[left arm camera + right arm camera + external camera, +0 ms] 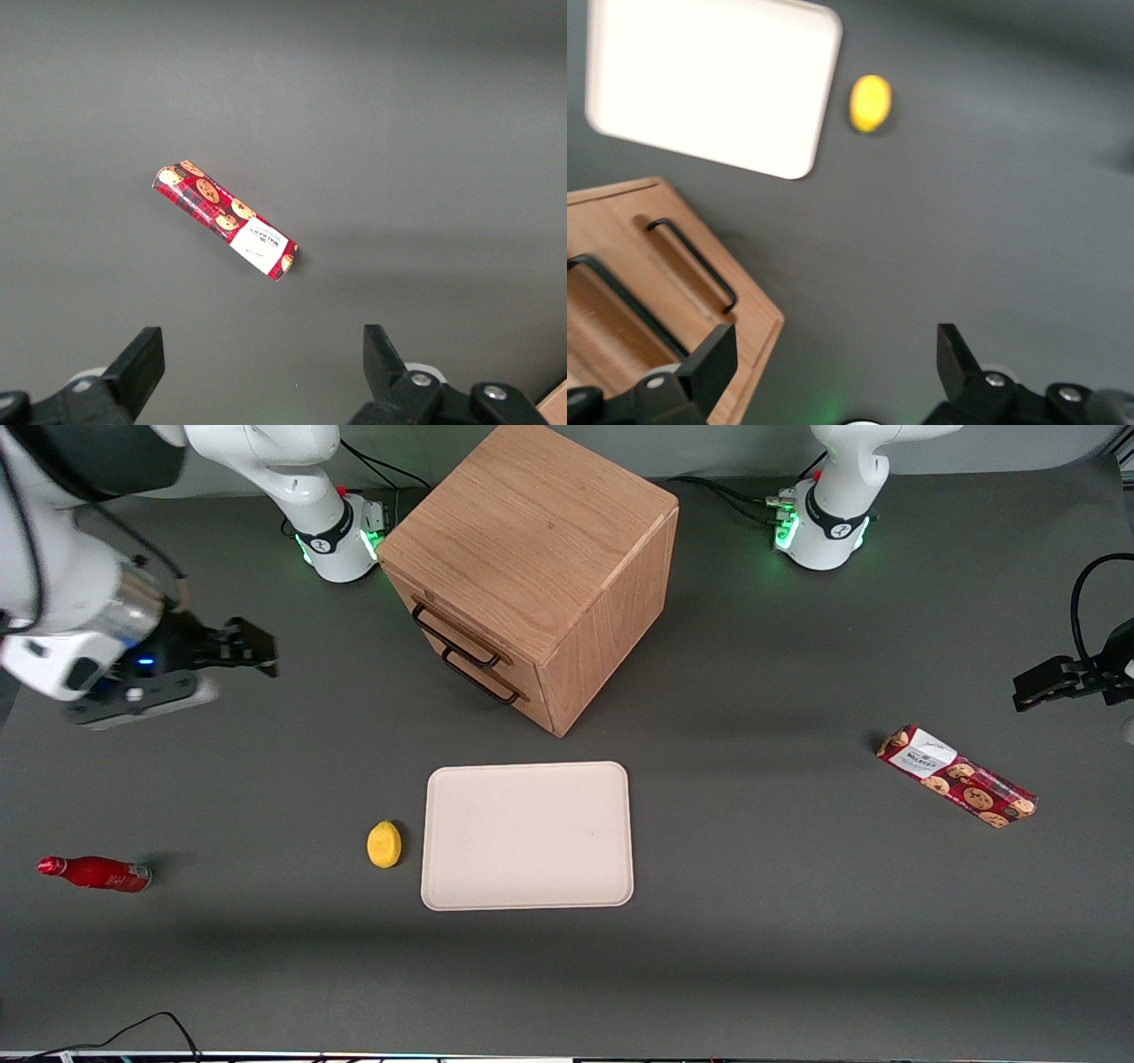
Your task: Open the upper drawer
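Note:
The oak cube cabinet [532, 558] stands at the middle of the table, farther from the front camera than the tray. Its upper drawer [440, 613] is closed, with its thin black bar handle [454, 636] above the lower drawer's handle [483, 677]. My right gripper [257, 648] hovers above the table toward the working arm's end, well apart from the cabinet's front, open and empty. The right wrist view shows the gripper [833, 363] with its jaws wide apart, the upper drawer [602, 332] and the lower handle [691, 261].
A cream tray [528, 835] lies nearer the front camera than the cabinet, with a lemon [384, 843] beside it. A red bottle [96, 872] lies toward the working arm's end. A red cookie box [957, 776] lies toward the parked arm's end.

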